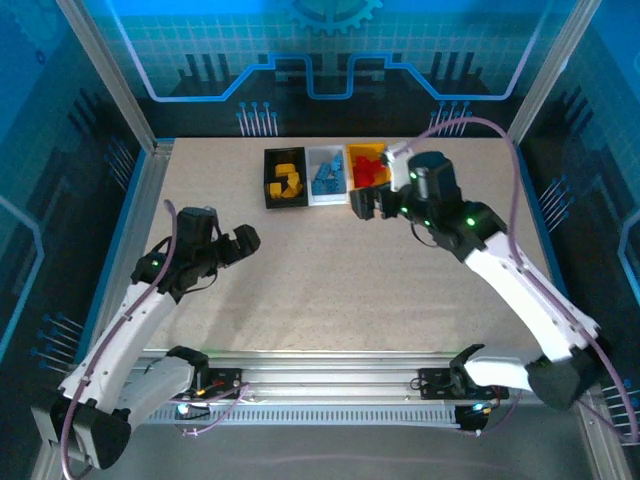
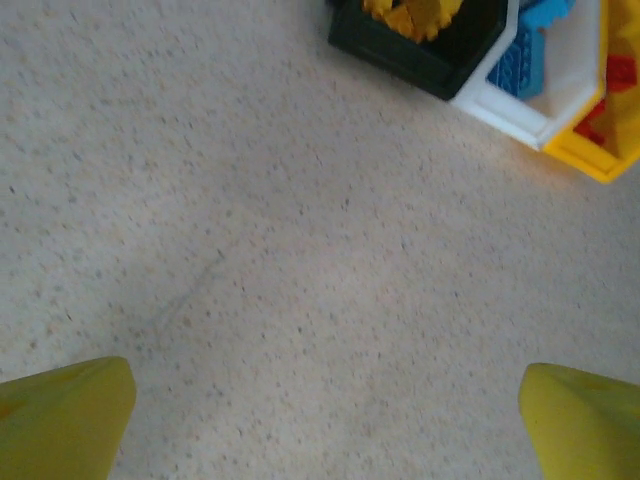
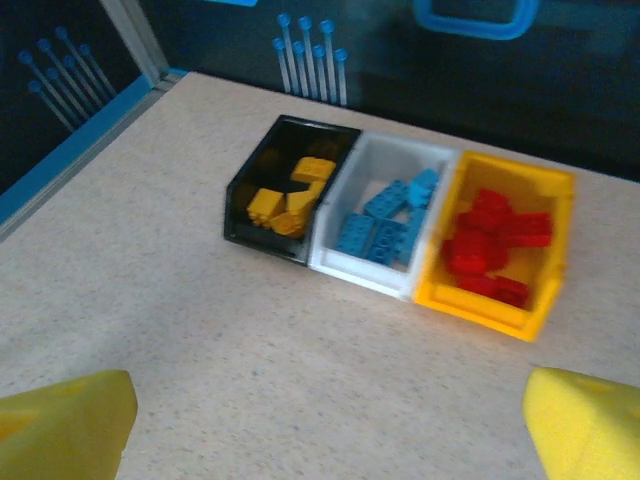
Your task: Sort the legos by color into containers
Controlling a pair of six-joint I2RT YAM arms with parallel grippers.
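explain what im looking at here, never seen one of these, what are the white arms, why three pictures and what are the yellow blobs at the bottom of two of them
These are two robot arms bolted to a table. One picture looks down from above; the other two come from cameras on each wrist. The yellow blobs are each arm's own fingers, spread open and empty. From above, the left gripper hangs over bare table and the right gripper sits near three small bins. The black bin holds yellow-orange bricks, the white bin blue bricks, and the yellow bin red bricks. I see no loose bricks on the table, so the sorting looks finished.
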